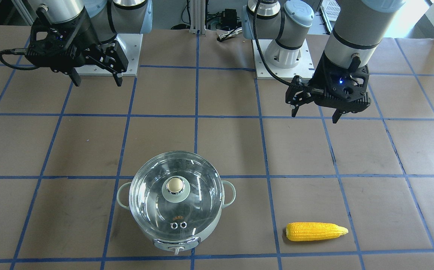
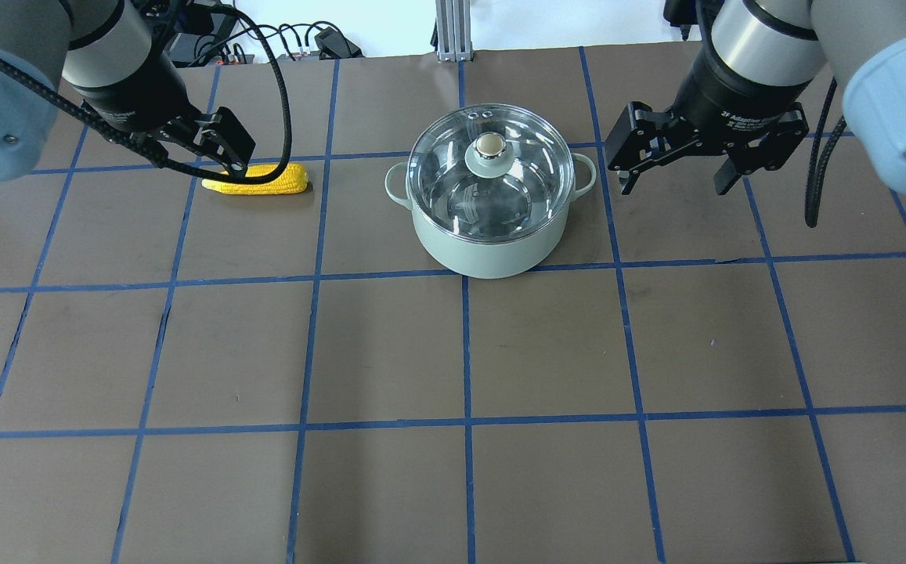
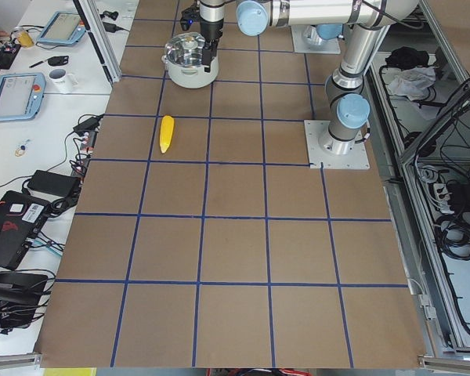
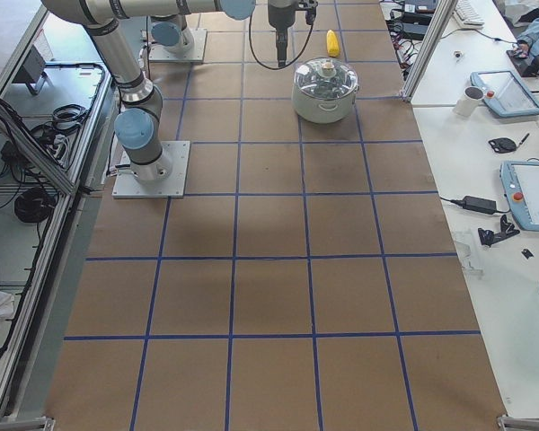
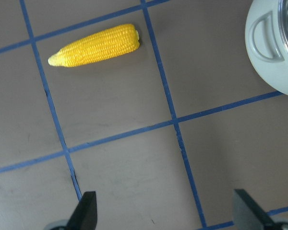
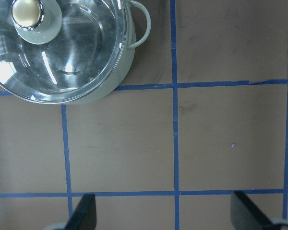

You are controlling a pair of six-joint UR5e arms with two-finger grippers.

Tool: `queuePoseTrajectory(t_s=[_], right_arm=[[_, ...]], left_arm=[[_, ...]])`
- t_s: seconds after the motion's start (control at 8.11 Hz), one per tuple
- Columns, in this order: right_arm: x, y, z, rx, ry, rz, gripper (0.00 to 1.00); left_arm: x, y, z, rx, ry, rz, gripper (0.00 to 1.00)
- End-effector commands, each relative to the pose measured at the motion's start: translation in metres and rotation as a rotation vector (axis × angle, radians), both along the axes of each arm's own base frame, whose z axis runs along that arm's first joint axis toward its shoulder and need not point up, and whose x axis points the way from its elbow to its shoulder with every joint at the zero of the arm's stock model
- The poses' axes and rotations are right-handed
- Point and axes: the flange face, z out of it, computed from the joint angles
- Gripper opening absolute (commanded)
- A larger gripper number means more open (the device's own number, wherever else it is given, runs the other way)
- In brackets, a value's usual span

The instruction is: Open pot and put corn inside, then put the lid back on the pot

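Black left gripper (image 1: 314,117) (agape) aloft over table (image 1: 232,144).

I'm standing in a robotics lab: two industrial arms (image 3: 352,63) are sitting bolted on steel plates (image 3: 338,146) to a surface (image 3: 235,251) wearing brown paper and a blue tape grid (image 3: 219,217). Teach pendants (image 4: 530,193) are lying on the white bench (image 4: 449,153) at the right edge, and cable bundles (image 3: 454,227) are trailing along the left.
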Motion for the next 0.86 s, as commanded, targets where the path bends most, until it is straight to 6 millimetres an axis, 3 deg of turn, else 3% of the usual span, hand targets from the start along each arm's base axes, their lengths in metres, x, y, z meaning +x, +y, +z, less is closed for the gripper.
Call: queuePoseTrajectory(t_s=[0.0, 0.49, 0.74], right_arm=[[-0.001, -0.001, 0.0, 0.001, 0.002, -0.002, 1.0], [-0.002, -0.002, -0.002, 0.0, 0.002, 0.042, 1.0], [-0.001, -0.002, -0.002, 0.002, 0.004, 0.042, 1.0]], left_arm=[[0.012, -0.023, 0.002, -0.104, -0.061, -0.348, 1.0], [0.031, -0.062, -0.036, -0.093, -0.053, -0.64, 1.0], [0.057, -0.081, -0.065, -0.065, -0.045, -0.75, 1.0]])
